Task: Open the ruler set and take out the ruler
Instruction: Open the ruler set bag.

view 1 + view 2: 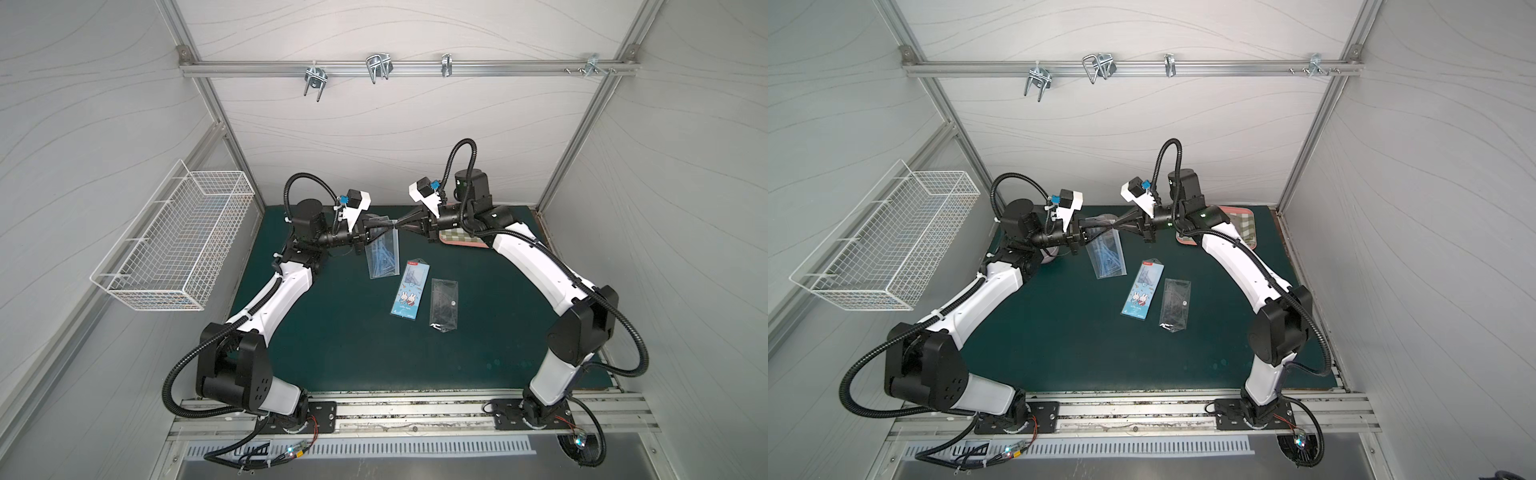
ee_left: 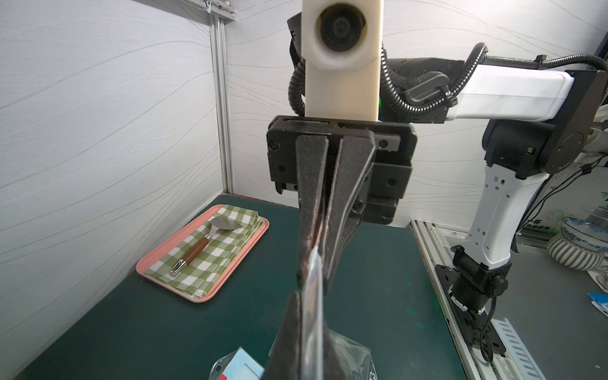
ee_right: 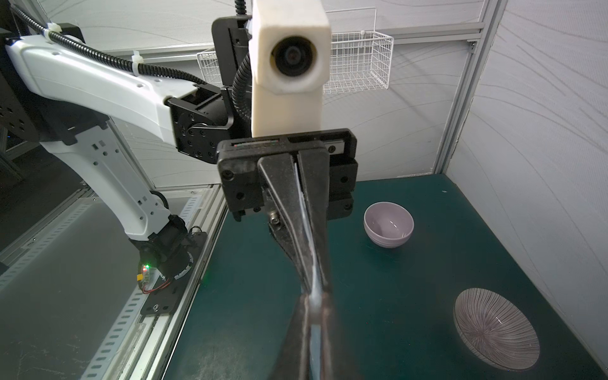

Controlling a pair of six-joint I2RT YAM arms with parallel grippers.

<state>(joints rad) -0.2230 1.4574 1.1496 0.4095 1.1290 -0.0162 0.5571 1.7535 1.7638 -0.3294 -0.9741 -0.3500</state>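
Both top views, upper middle: the left end effector and right end effector meet tip to tip. Each is clenched on the top edge of the clear plastic ruler pouch, which hangs toward the dark green tabletop with the blue rulers inside. Guessing two grips so they can peel the mouth open. Left wrist view, centre: thin plastic edge pinched in the facing jaws. Right wrist view: same pinch from the opposite side.

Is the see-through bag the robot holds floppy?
Likely light: the bag hangs from a thin pinch between left end effector and right end effector. Blue rulers inside probably keep it fairly stiff. Shiny plastic may slip.
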